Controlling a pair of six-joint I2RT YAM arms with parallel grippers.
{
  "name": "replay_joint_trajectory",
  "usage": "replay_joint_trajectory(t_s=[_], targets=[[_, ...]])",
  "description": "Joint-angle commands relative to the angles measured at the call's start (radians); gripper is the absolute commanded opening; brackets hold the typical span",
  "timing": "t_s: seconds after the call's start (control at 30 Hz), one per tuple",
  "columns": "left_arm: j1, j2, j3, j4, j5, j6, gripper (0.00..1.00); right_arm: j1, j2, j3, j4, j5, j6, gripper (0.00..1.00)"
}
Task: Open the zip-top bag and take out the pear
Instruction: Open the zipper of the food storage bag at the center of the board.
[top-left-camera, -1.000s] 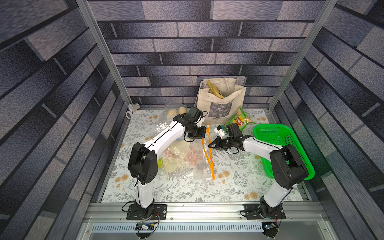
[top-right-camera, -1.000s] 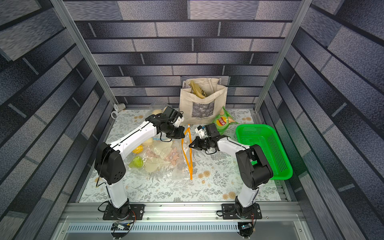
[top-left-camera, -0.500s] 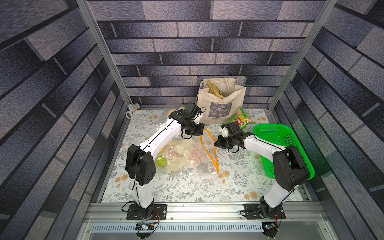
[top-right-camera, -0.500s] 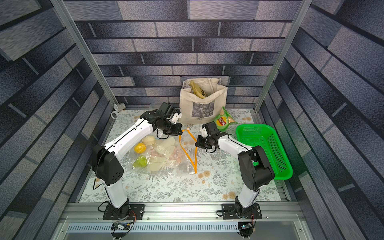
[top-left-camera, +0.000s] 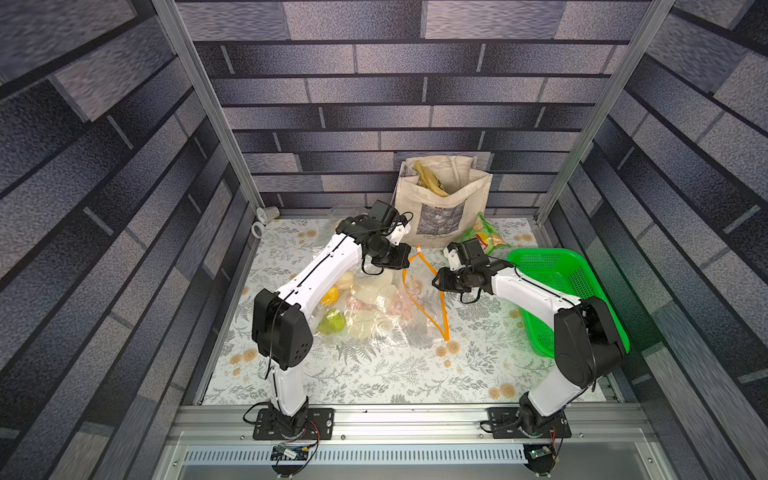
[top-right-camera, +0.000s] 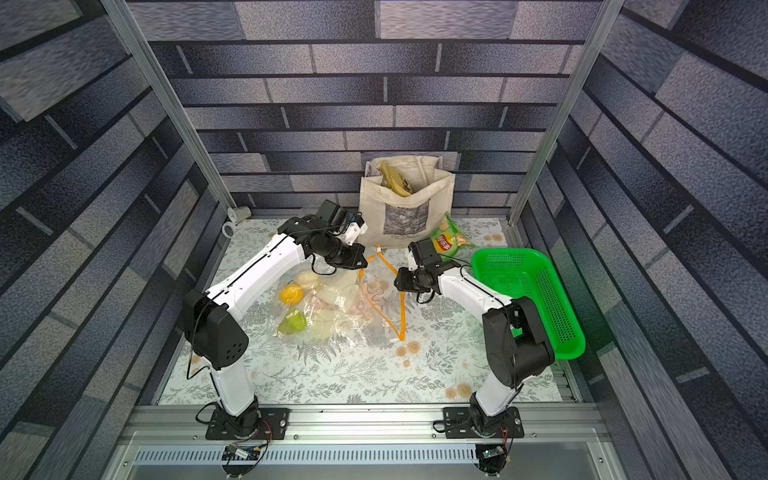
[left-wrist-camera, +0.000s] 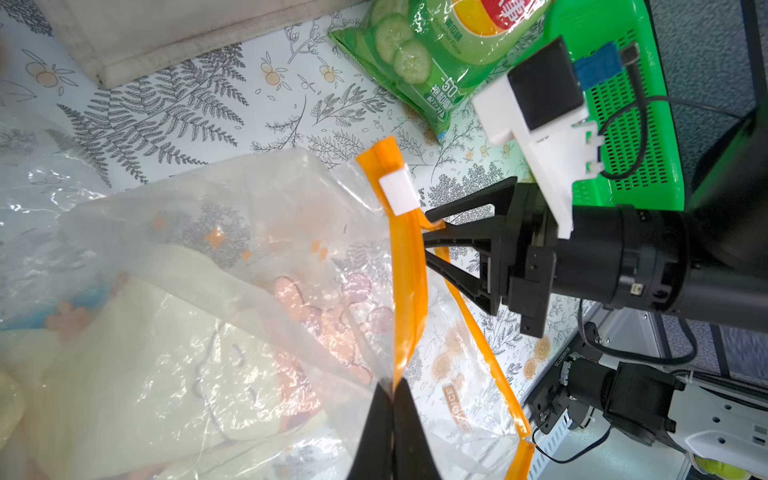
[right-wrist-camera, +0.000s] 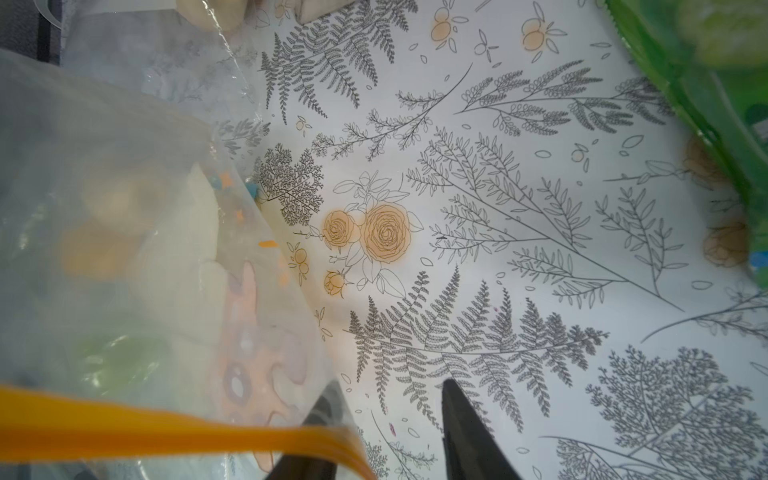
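– Zip-top bag (top-left-camera: 376, 320) of clear, crinkled plastic: where does it lie?

– On the bench (top-left-camera: 374, 374), which is covered by a white cloth printed with grey ferns and orange flowers. The zip-top bag lies between two white-and-black robot arms, with its mouth toward the right arm. An orange zip strip (left-wrist-camera: 409, 266) edges the mouth. Its two halves are parted into a loop and meet at a small white slider (left-wrist-camera: 398, 193) at the end nearest the back wall.

– And the pear?

– The green pear (top-left-camera: 331, 322) is inside the bag, at the closed end beside the left arm's black elbow. A round yellow fruit (top-left-camera: 330, 296) lies just beside it under the same plastic.

– What are the tools doing?

– The left tool (left-wrist-camera: 392, 399) has its black fingers pressed together, clamped on the bag's lip at one half of the orange strip. The right tool (left-wrist-camera: 424, 235) has its fingers apart. The other half of the strip runs between them and crosses one finger (right-wrist-camera: 309, 453) in the right wrist view.

– What else is on the bench?

– A beige canvas tote bag (top-left-camera: 440, 208) stands upright against the back wall. A green crisp packet (top-left-camera: 484, 239) lies just beside it. A bright green plastic basket (top-left-camera: 552, 266) with perforated walls sits at the right edge, next to the right arm.
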Motion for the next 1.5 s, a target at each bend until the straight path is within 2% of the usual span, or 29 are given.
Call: replay_joint_trajectory(t_s=[0.0,0.17,0.23,0.3,0.5,0.57,0.73,0.97,1.17,1.3,1.4,1.47], targets=[[-0.008,0.033,0.051,-0.004,0.023,0.017,0.0,0.002,-0.088,-0.001,-0.039,-0.056,-0.052,0.53],[-0.01,0.074,0.097,-0.009,0.022,0.016,0.0,0.0,-0.18,0.023,-0.166,-0.004,-0.064,0.56],[-0.01,0.083,0.101,-0.003,0.022,0.015,0.0,0.001,-0.216,0.019,-0.187,-0.027,-0.065,0.56],[-0.013,0.089,0.106,0.0,0.024,0.016,0.0,0.0,-0.253,0.011,-0.189,-0.094,-0.069,0.56],[-0.016,0.109,0.119,0.004,0.025,0.015,0.0,0.002,-0.294,-0.018,-0.121,-0.437,-0.028,0.58],[-0.017,0.112,0.121,0.005,0.024,0.015,0.0,0.013,-0.283,-0.023,-0.101,-0.492,-0.001,0.59],[-0.022,0.115,0.128,0.008,0.024,0.014,0.0,0.05,-0.242,0.002,-0.111,-0.469,0.006,0.59],[-0.029,0.117,0.135,0.007,0.017,0.014,0.0,0.113,-0.182,0.023,-0.036,-0.434,0.079,0.52],[-0.033,0.126,0.135,0.01,0.017,0.014,0.03,0.125,-0.145,0.013,0.07,-0.43,0.156,0.38],[-0.03,0.126,0.14,0.011,-0.002,0.011,0.13,0.126,-0.121,0.026,0.084,-0.409,0.18,0.34],[-0.022,0.119,0.14,0.012,-0.007,0.005,0.2,0.125,-0.102,0.039,0.066,-0.397,0.183,0.11],[-0.015,0.11,0.134,0.014,-0.011,0.004,0.26,0.126,-0.099,0.039,0.057,-0.39,0.179,0.1]])
